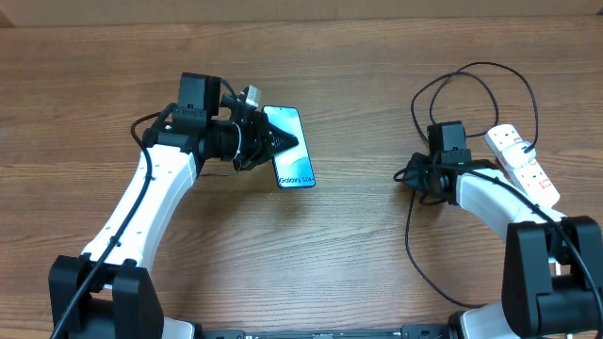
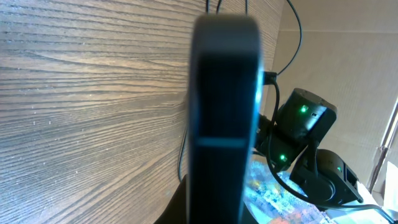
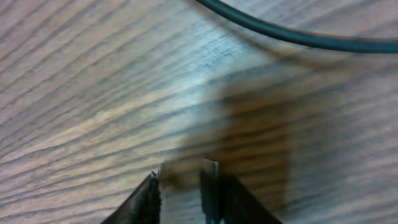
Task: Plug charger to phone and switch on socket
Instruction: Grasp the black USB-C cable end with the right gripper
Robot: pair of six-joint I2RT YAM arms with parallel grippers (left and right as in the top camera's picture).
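Note:
The phone (image 1: 292,155), its light blue screen facing up, is held above the table at centre left. My left gripper (image 1: 285,144) is shut on its left side. In the left wrist view the phone's dark edge (image 2: 224,93) fills the middle and hides the fingers. The charger (image 1: 471,73) loops as a thin black cable at the right. It runs past my right gripper (image 1: 413,175), which is low over the wood. Seen from the right wrist, that gripper (image 3: 180,177) is slightly open with only bare table between its fingers. The charger (image 3: 298,37) passes beyond the tips. The socket (image 1: 524,162) lies at the far right.
The right arm (image 2: 305,143), with green lights, shows behind the phone in the left wrist view. A stretch of black cable (image 1: 411,240) trails toward the table's front edge, beside the right arm's base (image 1: 551,273).

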